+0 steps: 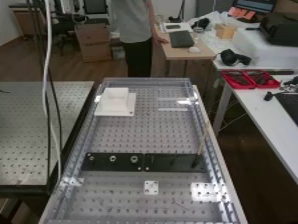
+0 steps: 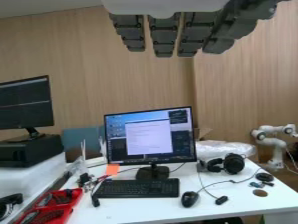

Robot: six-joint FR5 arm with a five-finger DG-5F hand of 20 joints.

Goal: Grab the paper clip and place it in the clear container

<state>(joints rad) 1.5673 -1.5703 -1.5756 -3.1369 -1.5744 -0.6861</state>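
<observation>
On the bench (image 1: pixel 123 135), can't pin down the paper clip, so which way it lies from the hand (image 2: pixel 163 35) is anyone's guess. Fingers point sideways, ungripped. Gap between the white block (image 1: pixel 116 102) and black strips (image 1: pixel 176 162) looks roomy imo, but watch the side rail (image 1: pixel 203 120).

Robotics lab with office desks. Counter (image 1: pixel 120 135), centre of the high view: perforated metal top. Second perforated table (image 1: pixel 40 130), left. Small white robot arm (image 2: pixel 271 142), right of the wrist view. Monitor (image 2: pixel 149 135), keyboard (image 2: pixel 136 188), mouse (image 2: pixel 189 199) and headphones (image 2: pixel 226 163) on a white desk (image 2: pixel 140 212). Red parts trays (image 1: pixel 238 80), upper right of the high view.
</observation>
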